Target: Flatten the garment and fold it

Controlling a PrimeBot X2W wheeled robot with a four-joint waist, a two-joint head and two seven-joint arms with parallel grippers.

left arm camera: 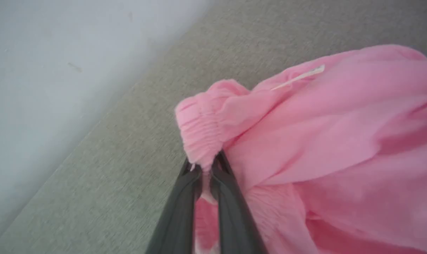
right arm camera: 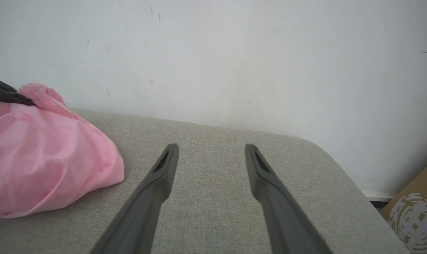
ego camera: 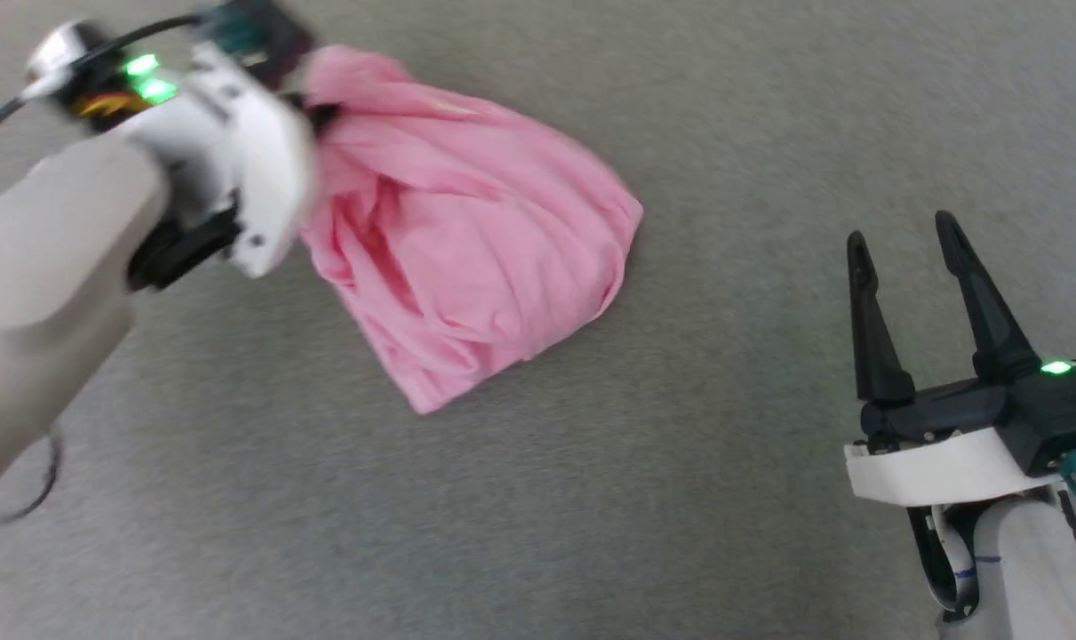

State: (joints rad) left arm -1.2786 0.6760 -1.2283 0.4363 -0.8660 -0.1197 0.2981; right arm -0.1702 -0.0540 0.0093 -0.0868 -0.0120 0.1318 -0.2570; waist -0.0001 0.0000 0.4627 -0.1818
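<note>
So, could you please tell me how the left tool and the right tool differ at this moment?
The left tool is shut on the gathered waistband of the garment; the right tool is open and holds nothing. The left tool touches the garment, while the right tool is apart from it, over the bare grey surface. Both have two long dark fingers.

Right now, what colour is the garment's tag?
The tag is white against the pink garment; left wrist view shows it best.
</note>
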